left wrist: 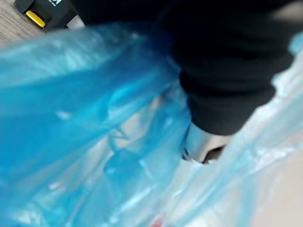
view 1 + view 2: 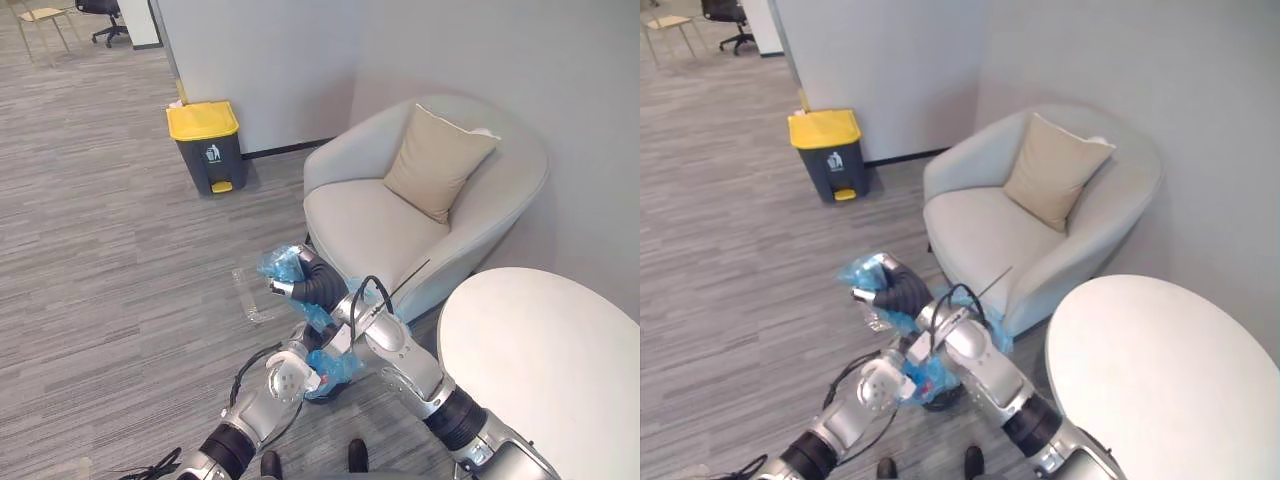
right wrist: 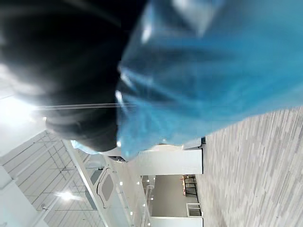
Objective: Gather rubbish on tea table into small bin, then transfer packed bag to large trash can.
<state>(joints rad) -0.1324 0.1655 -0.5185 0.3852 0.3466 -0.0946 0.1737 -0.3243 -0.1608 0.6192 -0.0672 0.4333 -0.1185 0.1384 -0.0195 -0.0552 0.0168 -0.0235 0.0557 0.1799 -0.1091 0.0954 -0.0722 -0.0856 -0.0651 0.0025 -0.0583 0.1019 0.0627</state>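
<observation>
Clutching the gathered top of the blue bag point(image 2: 283, 263), the right hand point(image 2: 300, 286) hangs above the grey plank floor point(image 2: 110, 230). Its fingers point(image 2: 279, 289) are folded in on the crumpled plastic, which puffs up above them and trails down beneath the dark ribbed cover. From there the bag runs back along the underside of the right forearm, and its lower part bulges just beside the left hand point(image 2: 305, 378). That hand enters from lower left and is lost in the film below the right arm; its fingers are buried in the blue plastic, so I cannot tell how far they are closed or whether they have any hold. Seen from the left wrist, translucent blue folds press close on every side, with something pale and a small red patch showing faintly through them. Ahead of the right hand and off to its left, well apart, the large trash can point(image 2: 205, 147) stands against the white wall point(image 2: 260, 60), dark grey with a shut yellow lid and a yellow pedal. Ahead of the hand on its right side, nearer, a pale armchair point(image 2: 370, 225) sits in the corner with a tan cushion point(image 2: 438, 160) propped against its back. Right of both hands, beside the right elbow, lies the round white tea table point(image 2: 550, 350). On the floor just beyond and below the right hand lies a clear, flat-looking plastic shape point(image 2: 252, 296) that I cannot identify.
</observation>
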